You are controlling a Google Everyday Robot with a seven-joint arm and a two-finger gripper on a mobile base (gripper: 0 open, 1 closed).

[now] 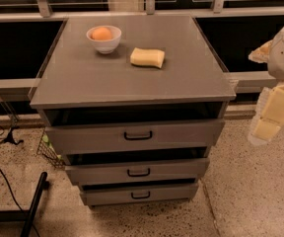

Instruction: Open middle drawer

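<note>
gripper (269,116) right of middle drawer (176,169)

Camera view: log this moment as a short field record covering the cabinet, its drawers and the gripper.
cabinet top: white bowl holding an orange fruit, yellow sponge beside it
middle drawer: second of three, black bar handle, nothing touching it
gripper: at the right edge, off to the cabinet's right, apart from all drawers
task status: handle not yet gripped

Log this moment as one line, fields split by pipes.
task: open middle drawer | gripper: right of cabinet, not touching it | drawer handle: untouched | cabinet top: bowl, sponge
</note>
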